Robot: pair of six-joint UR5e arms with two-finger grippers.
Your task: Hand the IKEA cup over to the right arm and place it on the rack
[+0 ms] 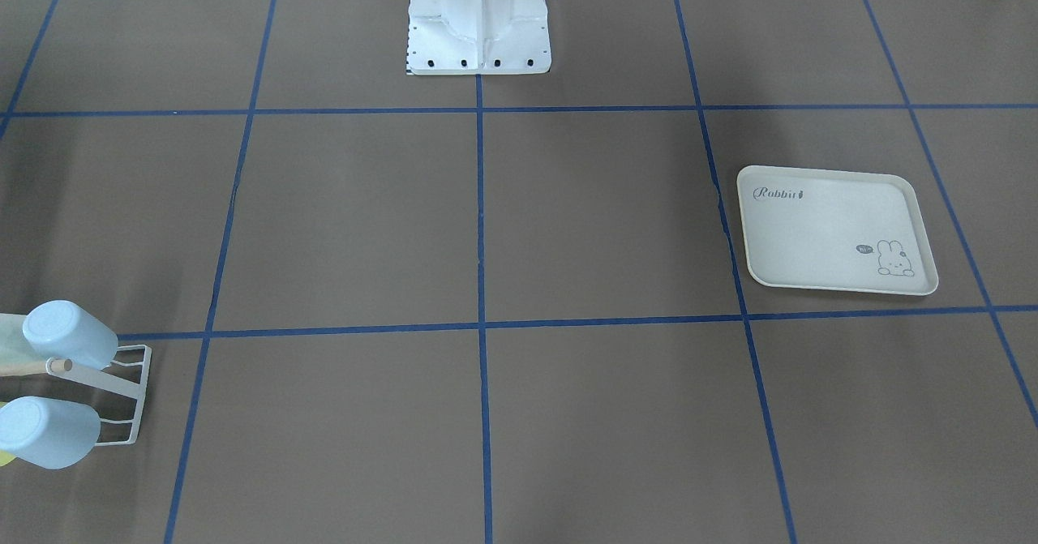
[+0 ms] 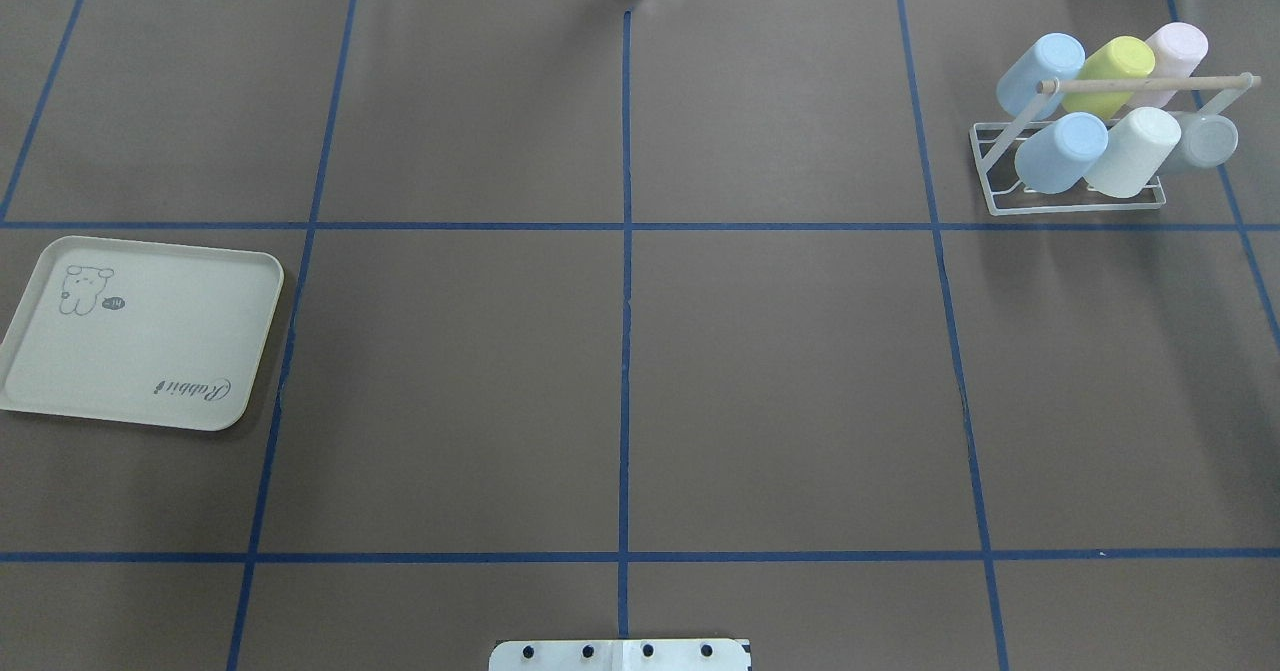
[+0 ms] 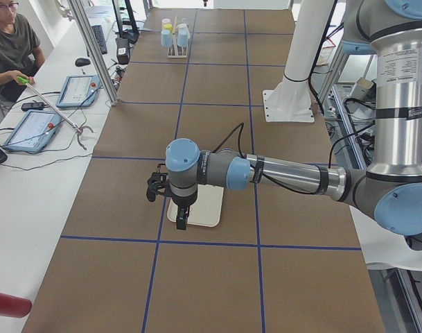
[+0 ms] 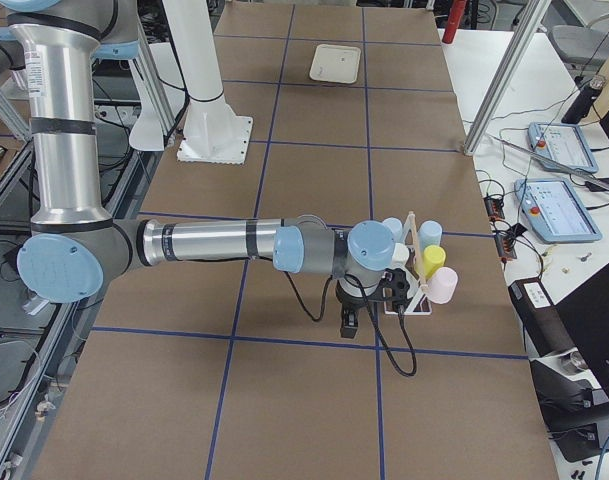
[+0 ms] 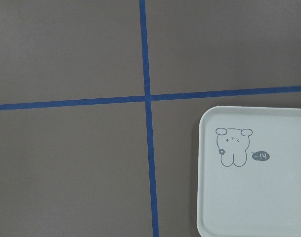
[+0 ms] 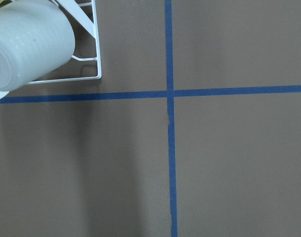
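Six IKEA cups (image 2: pixel 1062 151) are being carried by the rack (image 2: pixel 1075 209) at the worktop's far right, so the task is being judged done; whether the left fingers (image 3: pixel 181 222) by the tray (image 2: pixel 140 351) and the right fingers (image 4: pixel 350 322) beside the rack are apart cannot be told

The table (image 2: pixel 450 351) is brown with a blue grid. The tray (image 2: pixel 150 341) is cream with a grey rabbit print. The rack (image 2: pixel 1075 209) is white; its cups (image 2: pixel 1060 151) are light blue, yellow, pink, white, grey.
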